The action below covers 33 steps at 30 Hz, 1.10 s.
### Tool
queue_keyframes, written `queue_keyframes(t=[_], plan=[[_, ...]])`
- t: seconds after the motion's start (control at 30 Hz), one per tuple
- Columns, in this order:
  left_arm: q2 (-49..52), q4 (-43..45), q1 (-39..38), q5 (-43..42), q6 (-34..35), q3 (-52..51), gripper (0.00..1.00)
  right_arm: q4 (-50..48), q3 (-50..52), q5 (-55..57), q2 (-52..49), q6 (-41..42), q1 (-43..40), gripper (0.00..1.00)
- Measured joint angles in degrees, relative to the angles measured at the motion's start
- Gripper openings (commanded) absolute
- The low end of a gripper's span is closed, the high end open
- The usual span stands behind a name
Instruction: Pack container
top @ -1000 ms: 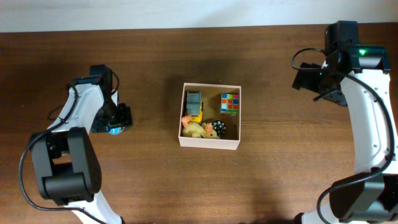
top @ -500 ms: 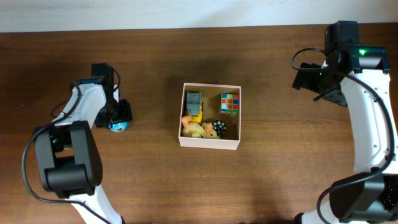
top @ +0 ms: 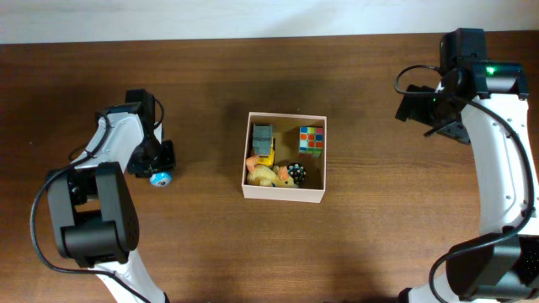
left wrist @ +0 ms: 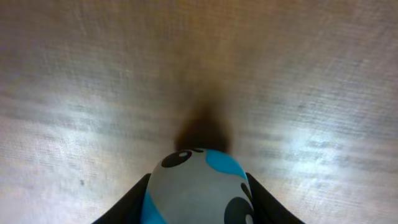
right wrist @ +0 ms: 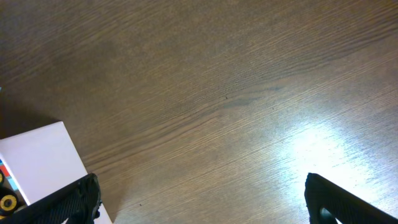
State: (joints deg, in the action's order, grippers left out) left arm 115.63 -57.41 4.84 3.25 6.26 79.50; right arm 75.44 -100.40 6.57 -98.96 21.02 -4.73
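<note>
Midway across wooden table (top: 379,244): container (top: 284,195), several toys (top: 311,140) inside. Far right: right gripper (right wrist: 202,198), spread wide, gripping nothing. Well left of container: left gripper (left wrist: 198,210), closed around small blue-and-grey ball (left wrist: 198,180), fingers (left wrist: 127,208) against both sides.

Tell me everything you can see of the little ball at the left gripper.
The ball is small, round and smooth, pale grey with bright blue patches and black spots, seemingly plastic. It sits between the left gripper's dark fingers, which flank it closely on both sides. From overhead it is over the wooden table, well left of the container and outside it. Whether it touches the table cannot be told.
</note>
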Motion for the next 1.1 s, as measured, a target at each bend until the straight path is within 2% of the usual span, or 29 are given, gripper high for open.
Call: queue_keyframes(t=[0.47, 0.63, 0.7, 0.8, 1.1], plan=[[-2.16, -1.97, 0.46, -0.04, 1.29, -0.31, 0.31, 0.00, 0.00, 0.00, 0.00, -0.02, 0.00, 0.99], [-8.76, -3.54, 0.59, -0.04, 1.29, -0.35, 0.32, 0.00, 0.00, 0.00, 0.00, 0.00, 0.00, 0.99], [-12.20, -3.98, 0.59, -0.26, 1.29, -0.35, 0.36, 0.00, 0.00, 0.00, 0.00, 0.02, 0.00, 0.99], [-17.27, -4.04, 0.20, -1.62, 1.33, -0.33, 0.37, 0.00, 0.00, 0.00, 0.00, 0.04, 0.00, 0.99], [-22.43, -1.46, -7.96, -5.64, 3.50, 2.97, 0.36, 0.00, 0.00, 0.00, 0.00, 0.02, 0.00, 0.99]])
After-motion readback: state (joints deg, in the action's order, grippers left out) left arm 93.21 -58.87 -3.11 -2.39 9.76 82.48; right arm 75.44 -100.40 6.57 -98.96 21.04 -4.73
